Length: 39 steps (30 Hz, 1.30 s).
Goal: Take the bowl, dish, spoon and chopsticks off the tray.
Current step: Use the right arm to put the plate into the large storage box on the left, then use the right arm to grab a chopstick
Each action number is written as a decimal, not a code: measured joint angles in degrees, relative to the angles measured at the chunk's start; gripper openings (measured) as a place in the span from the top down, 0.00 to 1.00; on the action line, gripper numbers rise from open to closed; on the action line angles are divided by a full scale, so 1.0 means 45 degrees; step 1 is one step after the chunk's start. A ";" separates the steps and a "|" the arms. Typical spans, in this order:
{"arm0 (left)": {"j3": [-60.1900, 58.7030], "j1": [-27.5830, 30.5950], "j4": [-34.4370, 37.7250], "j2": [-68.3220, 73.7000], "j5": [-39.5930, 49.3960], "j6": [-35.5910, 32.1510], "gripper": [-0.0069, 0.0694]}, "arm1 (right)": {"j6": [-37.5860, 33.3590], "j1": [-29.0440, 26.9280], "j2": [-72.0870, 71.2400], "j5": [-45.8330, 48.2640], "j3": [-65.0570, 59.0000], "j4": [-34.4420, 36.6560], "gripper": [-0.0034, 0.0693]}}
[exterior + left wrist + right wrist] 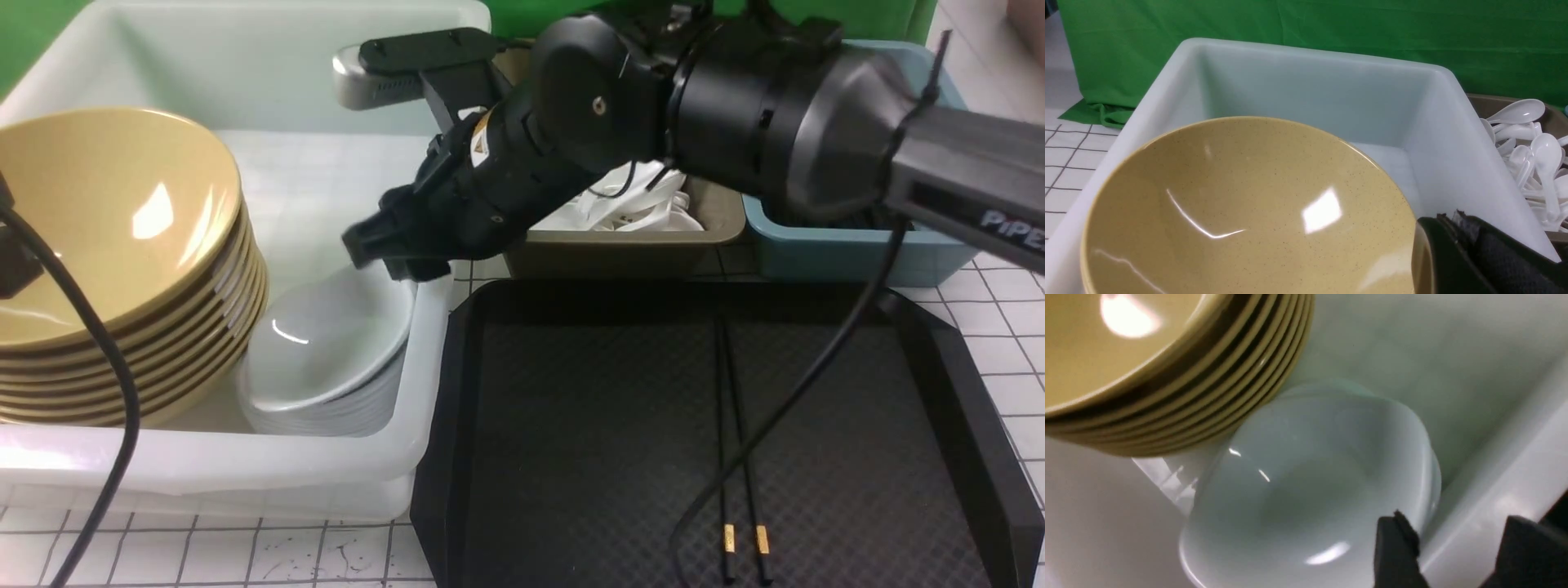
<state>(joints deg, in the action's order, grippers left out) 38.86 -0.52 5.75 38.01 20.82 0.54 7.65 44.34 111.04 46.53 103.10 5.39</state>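
White gridded tabletop [1012,327], green backdrop [1331,24]; right gripper [1455,522] apart, left gripper [1447,218] together.

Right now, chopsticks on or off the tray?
On. Both chopsticks lie flat, side by side, on the tray, gold bands toward its near edge.

3 tubs stand on a white tabletop [245,555] ruled with thin dark grid lines. The largest, a white plastic tub [286,57], sits at the left. Inside it are 2 stacks side by side and touching: mustard-yellow bowls beneath the topmost one [163,384] at the left, white dishes beneath the topmost one [326,416] at the right. Just right of it stands a grey-brown tub [620,257] heaped with white spoons [629,208], then a blue tub [857,257]. A green cloth [1331,24] hangs behind.
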 joint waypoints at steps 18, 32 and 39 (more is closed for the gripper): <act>0.0000 0.0000 0.0000 0.0256 0.0031 0.0000 0.92 | 0.0588 -0.3339 -0.3982 -0.0663 -1.0839 -0.0912 0.44; 0.0000 0.0000 0.0288 0.0681 0.0004 0.0000 0.92 | 0.1012 -0.3347 -0.2962 -0.1966 -1.1238 -0.0769 0.60; -0.0009 0.0000 0.0288 0.0681 -0.0008 0.0000 0.92 | 0.0809 -0.3347 -0.2925 -0.1791 -1.1215 -0.0855 0.75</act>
<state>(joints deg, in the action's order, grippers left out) 38.82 -0.52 7.04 41.07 20.79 0.54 11.29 29.28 97.88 38.47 52.64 1.54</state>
